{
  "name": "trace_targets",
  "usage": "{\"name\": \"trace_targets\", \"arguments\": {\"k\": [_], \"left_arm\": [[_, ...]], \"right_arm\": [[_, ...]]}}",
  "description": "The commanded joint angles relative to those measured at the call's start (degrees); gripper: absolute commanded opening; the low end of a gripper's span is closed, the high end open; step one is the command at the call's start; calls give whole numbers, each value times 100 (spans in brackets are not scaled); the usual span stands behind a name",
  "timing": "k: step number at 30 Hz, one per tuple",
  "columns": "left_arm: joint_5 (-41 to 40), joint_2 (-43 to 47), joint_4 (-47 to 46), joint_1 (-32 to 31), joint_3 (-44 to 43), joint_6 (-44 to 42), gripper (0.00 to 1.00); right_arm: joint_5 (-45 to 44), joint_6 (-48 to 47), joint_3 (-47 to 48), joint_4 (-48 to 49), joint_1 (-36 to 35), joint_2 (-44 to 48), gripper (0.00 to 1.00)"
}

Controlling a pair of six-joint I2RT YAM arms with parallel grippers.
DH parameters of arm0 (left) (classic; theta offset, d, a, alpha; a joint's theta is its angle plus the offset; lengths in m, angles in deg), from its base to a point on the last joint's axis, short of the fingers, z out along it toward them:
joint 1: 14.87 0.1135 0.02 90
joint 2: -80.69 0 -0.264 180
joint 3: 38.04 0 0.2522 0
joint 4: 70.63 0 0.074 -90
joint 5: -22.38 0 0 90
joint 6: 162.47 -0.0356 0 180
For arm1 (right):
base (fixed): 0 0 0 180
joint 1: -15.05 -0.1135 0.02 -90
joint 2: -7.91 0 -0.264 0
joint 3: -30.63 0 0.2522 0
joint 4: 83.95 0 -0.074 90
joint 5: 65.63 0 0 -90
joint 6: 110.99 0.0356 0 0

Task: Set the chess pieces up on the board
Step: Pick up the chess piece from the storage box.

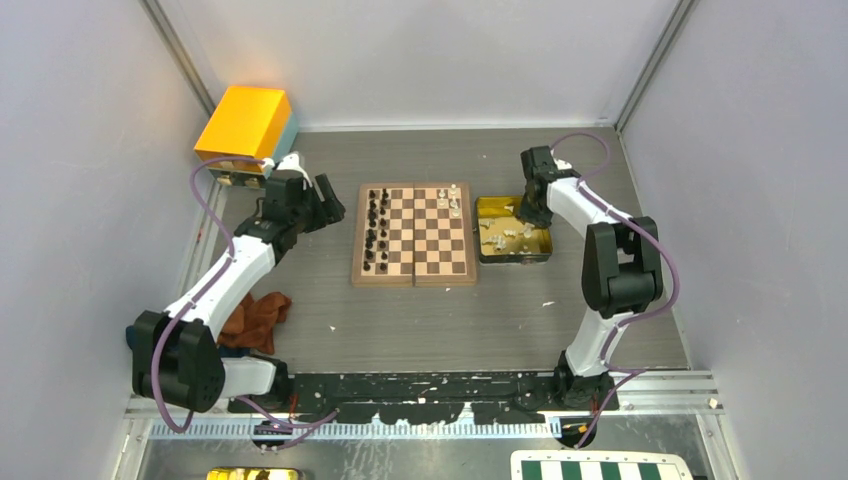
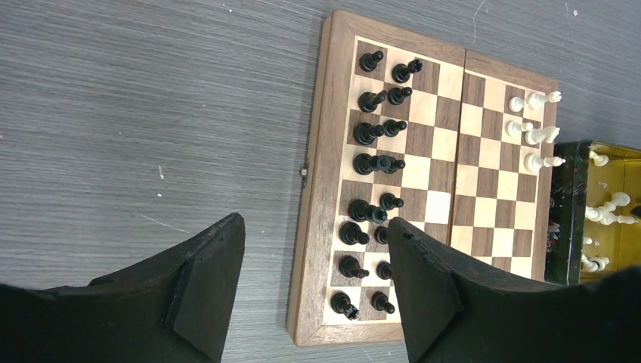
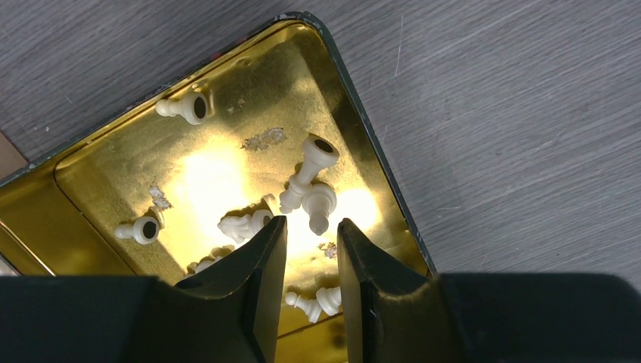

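The wooden board [image 1: 425, 262] lies in the middle of the table. Black chess pieces [image 2: 370, 162] stand in two rows along its left side. Five cream-white pieces [image 2: 533, 132] stand at its far right edge. My left gripper [image 2: 317, 219] hangs open over the board's far left corner with nothing between its fingers. My right gripper [image 3: 311, 221] is open over the gold tin [image 3: 106, 170]. Several white pieces lie on their sides in the tin, and one white piece [image 3: 319, 203] lies just beyond the fingertips.
The gold tin [image 1: 543, 232] sits against the board's right edge. An orange box [image 1: 245, 122] stands at the back left corner. A brown cloth [image 1: 258, 318] lies by the left arm. A green-and-white checkered board [image 1: 600, 468] shows at the bottom edge. Grey walls close in three sides.
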Motion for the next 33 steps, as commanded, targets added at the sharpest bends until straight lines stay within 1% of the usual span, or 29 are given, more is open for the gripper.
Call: {"name": "trace_targets", "arguments": {"k": [1, 11, 15, 20, 25, 33], "left_arm": [[26, -2, -193, -30, -243, -59, 70], [17, -47, -190, -26, -240, -64, 70], [30, -66, -202, -30, -244, -64, 70], [25, -74, -200, -30, -244, -66, 70], [22, -74, -200, -30, -253, -76, 70], [-5, -35, -202, -30, -252, -71, 70]], "right_arm": [[21, 135, -17, 211, 44, -51, 36], [89, 168, -110, 309, 90, -152, 35], [100, 174, -149, 338, 95, -163, 33], [117, 191, -160, 367, 106, -178, 26], [118, 195, -177, 367, 113, -166, 15], [129, 141, -174, 235, 108, 173, 2]]}}
